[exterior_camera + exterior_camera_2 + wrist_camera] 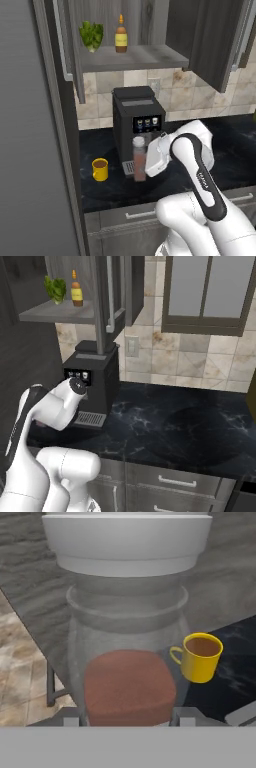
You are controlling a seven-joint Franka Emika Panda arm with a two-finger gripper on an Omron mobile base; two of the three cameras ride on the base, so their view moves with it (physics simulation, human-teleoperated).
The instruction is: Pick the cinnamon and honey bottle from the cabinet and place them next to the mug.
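Observation:
My gripper point(128, 719) is shut on the cinnamon point(130, 677), an upright jar of reddish-brown powder with a pale cap. In the left base view the cinnamon point(139, 159) stands just in front of the coffee machine with the gripper point(142, 163) on its right side. I cannot tell whether the jar touches the counter. The yellow mug point(100, 169) with dark liquid sits on the counter a short way left of the jar, and the mug point(200, 657) shows to its right in the hand view. The honey bottle point(121, 35) point(76, 290) stands on the shelf of the open cabinet point(135, 59) point(55, 312).
A black coffee machine point(137, 117) point(97, 376) stands right behind the jar. A leafy green plant point(91, 35) shares the shelf with the honey bottle. The cabinet door point(212, 40) hangs open at the right. A tall grey panel point(30, 150) borders the counter on the left.

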